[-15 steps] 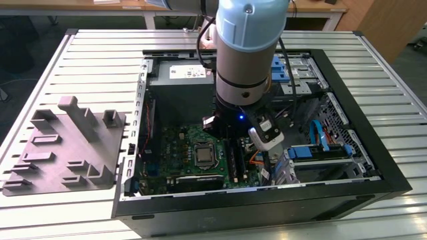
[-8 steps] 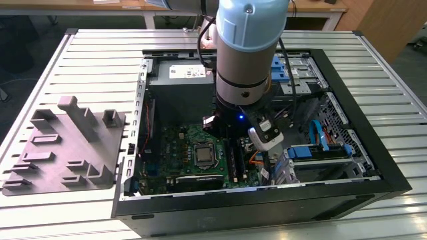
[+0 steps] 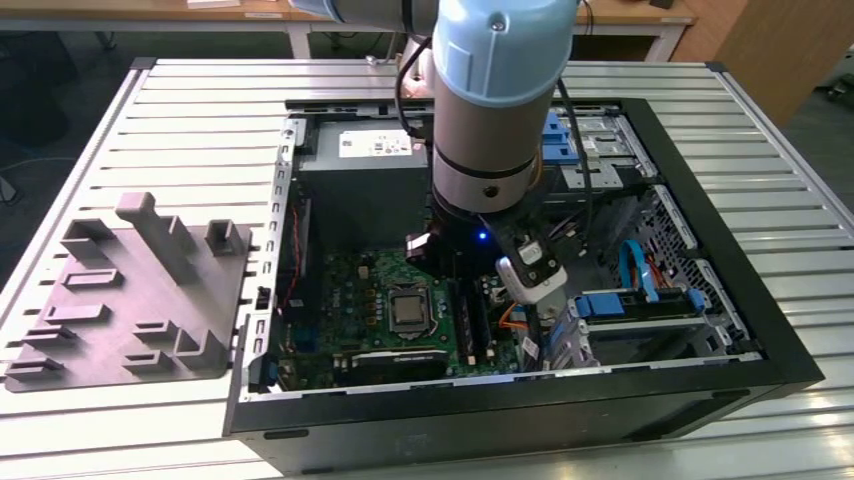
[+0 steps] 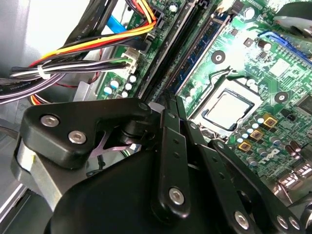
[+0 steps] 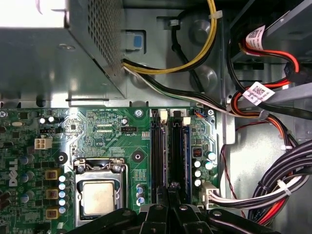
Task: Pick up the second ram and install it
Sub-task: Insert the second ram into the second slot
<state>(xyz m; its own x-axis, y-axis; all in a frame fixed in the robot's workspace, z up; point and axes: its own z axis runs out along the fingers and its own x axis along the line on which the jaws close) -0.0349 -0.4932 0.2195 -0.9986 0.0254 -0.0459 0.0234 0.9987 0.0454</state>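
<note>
Rig: one robot arm [image 3: 494,120] reaches down into an open computer case [image 3: 667,390] that lies on a slatted metal table [image 3: 174,120].
Tool position: the gripper [image 5: 168,191] hangs directly over the bank of memory slots [image 5: 158,156] on the motherboard [image 5: 97,126], at the bank's near end in both wrist views. This placement lines the tool up with the long axis of the slots.
Tool state: the gripper is clenched; cannot tell from these pictures whether it is grasping the stick.
Task item: the second ram [image 5: 185,156] is a narrow blue-green stick. It stands on edge in a slot of the bank, parallel to the other slots. In the second wrist view the second ram [image 4: 202,46] runs straight away from the gripper.
Seating: judged as in the slot. Whether it is fully latched cannot be told.
Neighbour parts: the CPU socket [image 5: 99,195] lies just beside the slot bank, on the exterior view's left of it. The cable bundle [image 5: 273,190] lies on the other side, apart from the slots.
Power supply: the grey metal box [image 5: 58,53] sits at the far side of the board, clear of the tool.
Supply tray: the grey tray with upright tabs [image 3: 134,290] rests on the table at the exterior view's left, well apart from the gripper.
Progress: judged as late in the installation, since the tool works at the slots and not at the tray.
</note>
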